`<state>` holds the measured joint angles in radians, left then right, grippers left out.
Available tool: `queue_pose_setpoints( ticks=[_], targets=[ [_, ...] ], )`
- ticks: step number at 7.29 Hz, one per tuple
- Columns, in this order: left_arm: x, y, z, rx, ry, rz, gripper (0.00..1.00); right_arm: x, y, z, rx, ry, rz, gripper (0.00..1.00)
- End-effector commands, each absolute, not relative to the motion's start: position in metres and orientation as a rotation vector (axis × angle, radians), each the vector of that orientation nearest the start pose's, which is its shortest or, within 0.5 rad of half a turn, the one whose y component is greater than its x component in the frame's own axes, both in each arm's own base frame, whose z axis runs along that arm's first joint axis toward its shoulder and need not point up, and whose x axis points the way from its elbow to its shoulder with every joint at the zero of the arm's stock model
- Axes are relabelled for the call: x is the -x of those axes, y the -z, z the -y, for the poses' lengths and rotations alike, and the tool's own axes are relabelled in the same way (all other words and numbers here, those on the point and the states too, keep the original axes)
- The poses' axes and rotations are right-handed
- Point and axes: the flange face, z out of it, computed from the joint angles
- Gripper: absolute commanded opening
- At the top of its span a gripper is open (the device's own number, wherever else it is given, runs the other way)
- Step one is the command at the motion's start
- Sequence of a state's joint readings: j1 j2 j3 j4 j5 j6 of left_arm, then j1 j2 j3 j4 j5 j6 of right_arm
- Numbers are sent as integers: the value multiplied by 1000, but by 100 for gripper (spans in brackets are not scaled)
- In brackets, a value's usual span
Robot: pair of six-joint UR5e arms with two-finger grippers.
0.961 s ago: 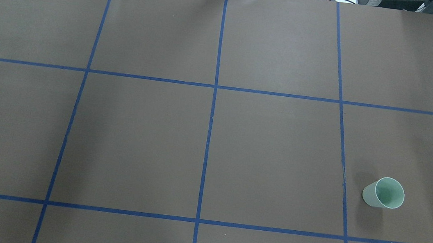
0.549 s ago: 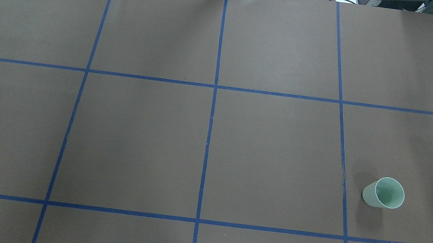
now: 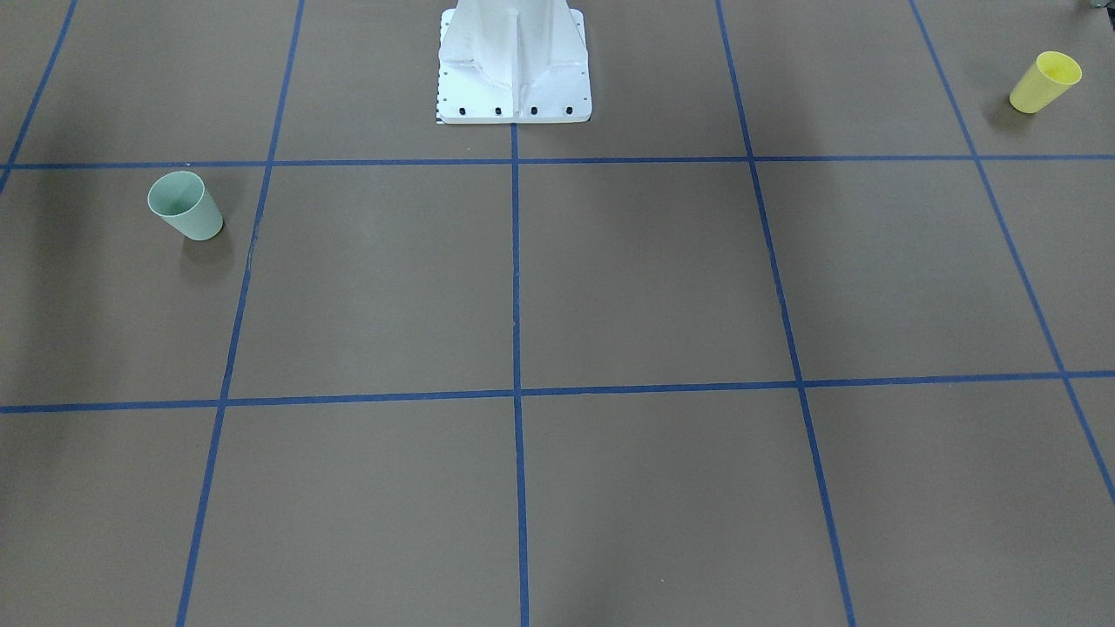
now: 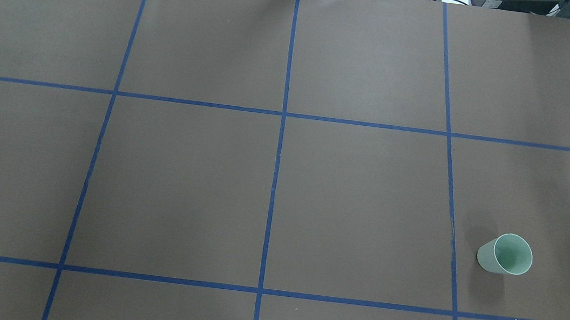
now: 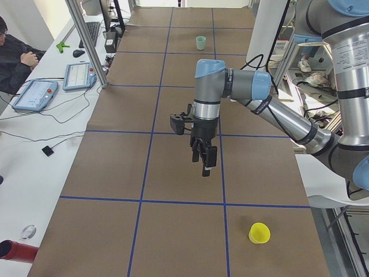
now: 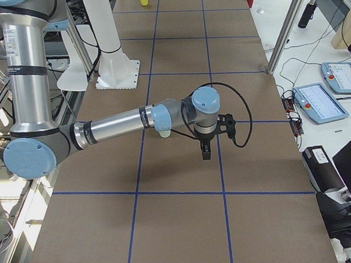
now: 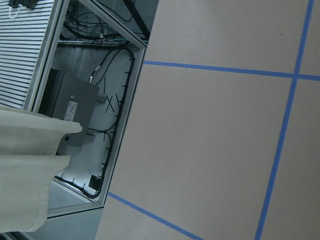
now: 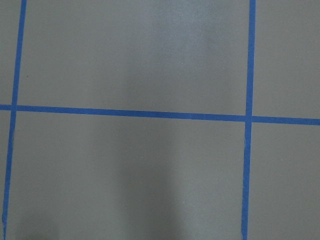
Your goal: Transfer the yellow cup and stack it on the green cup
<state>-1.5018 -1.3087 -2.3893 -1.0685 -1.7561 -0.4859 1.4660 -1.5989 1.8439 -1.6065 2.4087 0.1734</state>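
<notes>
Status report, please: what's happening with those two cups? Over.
Left hand, right hand hover mid-table, both empty; left open, unclear if right is open. Yellow cup, green cup upright at opposite ends, unstacked. Nothing seen between them.

- Front view: green cup (image 3: pixel 185 205) at 10 o'clock, yellow cup (image 3: pixel 1045 82) at 2, open desk (image 3: pixel 653 279) around each.
- Base (image 3: pixel 514 70) blocks 12 o'clock.

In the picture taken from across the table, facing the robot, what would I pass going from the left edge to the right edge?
green cup → white robot base → yellow cup
</notes>
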Motion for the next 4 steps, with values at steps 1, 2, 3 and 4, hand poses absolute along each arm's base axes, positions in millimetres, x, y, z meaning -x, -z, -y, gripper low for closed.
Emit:
queue_pose_setpoints(
  ticks=[1, 2, 3, 4],
  targets=[
    [46, -471, 334, 51, 603, -102, 100, -8, -538, 479, -72, 24, 866, 100],
    [17, -477, 327, 81, 679, -77, 100, -8, -538, 478, -70, 23, 866, 100],
    [-29, -488, 317, 87, 748, -6, 100, -8, -541, 475, -66, 21, 866, 100],
    [-87, -502, 296, 77, 806, 75, 100, -9, -542, 474, -65, 19, 866, 100]
  ],
)
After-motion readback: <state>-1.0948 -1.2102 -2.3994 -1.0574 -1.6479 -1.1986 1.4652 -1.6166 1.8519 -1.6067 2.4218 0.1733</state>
